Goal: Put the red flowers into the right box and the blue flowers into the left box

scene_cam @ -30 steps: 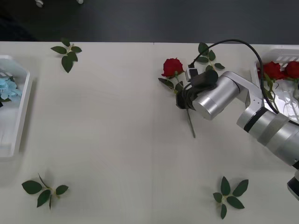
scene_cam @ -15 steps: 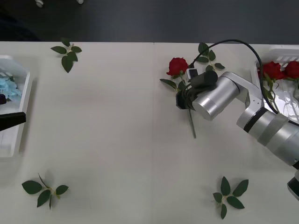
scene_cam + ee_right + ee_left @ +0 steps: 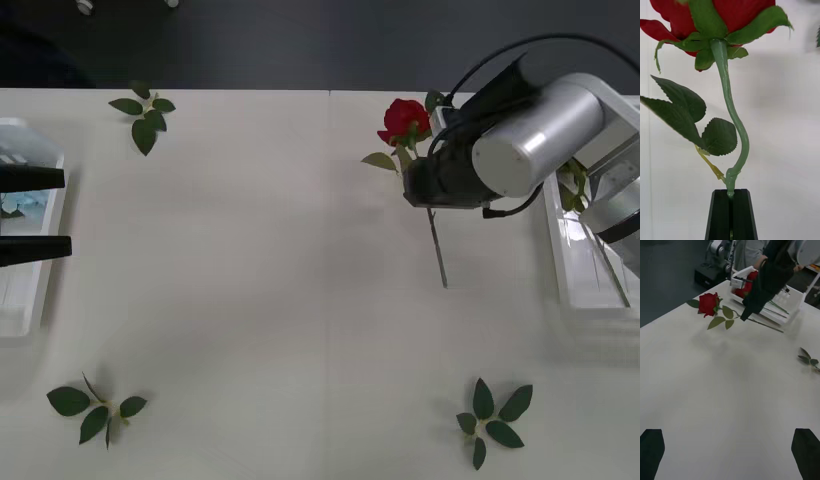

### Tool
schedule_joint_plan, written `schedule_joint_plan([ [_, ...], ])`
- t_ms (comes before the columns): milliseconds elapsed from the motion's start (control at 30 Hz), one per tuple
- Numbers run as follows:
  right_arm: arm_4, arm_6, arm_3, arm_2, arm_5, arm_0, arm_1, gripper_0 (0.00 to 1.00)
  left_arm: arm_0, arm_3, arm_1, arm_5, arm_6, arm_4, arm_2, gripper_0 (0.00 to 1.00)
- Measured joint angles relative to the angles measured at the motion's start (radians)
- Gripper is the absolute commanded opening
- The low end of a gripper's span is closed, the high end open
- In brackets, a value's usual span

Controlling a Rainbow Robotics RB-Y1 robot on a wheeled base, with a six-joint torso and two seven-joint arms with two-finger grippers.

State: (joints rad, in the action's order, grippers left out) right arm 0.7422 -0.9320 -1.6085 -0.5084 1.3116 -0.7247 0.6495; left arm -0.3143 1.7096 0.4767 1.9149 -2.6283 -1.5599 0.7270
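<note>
My right gripper [image 3: 425, 192] is shut on the green stem of a red flower [image 3: 405, 117] and holds it above the table, bloom toward the far edge. In the right wrist view the black fingers [image 3: 720, 215] pinch the stem just below the leaves of the rose [image 3: 715, 15]. The right box [image 3: 565, 250] lies just right of it, with more red flowers [image 3: 748, 285] inside. My left gripper [image 3: 66, 212] hangs open over the left box [image 3: 40, 290], where a bit of blue flowers [image 3: 14, 206] shows.
Flowerless green leaf sprigs lie at the far left [image 3: 145, 115], front left [image 3: 95, 408] and front right [image 3: 490, 420], and one [image 3: 438, 101] just behind the held rose. The wide middle of the white table [image 3: 250, 260] is bare.
The right gripper has lifted the rose off the table. The left gripper's fingers have come into view over the left box.
</note>
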Motion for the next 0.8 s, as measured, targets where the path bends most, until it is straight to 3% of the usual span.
schedule_joint_plan([
  [233,0.092,-0.008,-0.119,0.135,0.043,0.034,0.075,0.00,-0.038,-0.043,0.000,0.000,-0.063,-0.002,-0.057,1.00],
  [467,0.192,-0.112,-0.288,0.419,0.043,0.238,0.149,0.00,-0.038,-0.043,0.000,0.000,-0.063,-0.008,-0.084,1.00],
  [633,0.274,-0.261,-0.311,0.598,0.043,0.370,0.217,0.00,-0.038,-0.043,0.000,0.000,-0.063,-0.025,-0.091,1.00],
  [800,0.282,-0.270,-0.312,0.712,0.044,0.464,0.287,0.00,-0.038,-0.043,0.000,0.000,-0.063,-0.051,-0.091,1.00],
])
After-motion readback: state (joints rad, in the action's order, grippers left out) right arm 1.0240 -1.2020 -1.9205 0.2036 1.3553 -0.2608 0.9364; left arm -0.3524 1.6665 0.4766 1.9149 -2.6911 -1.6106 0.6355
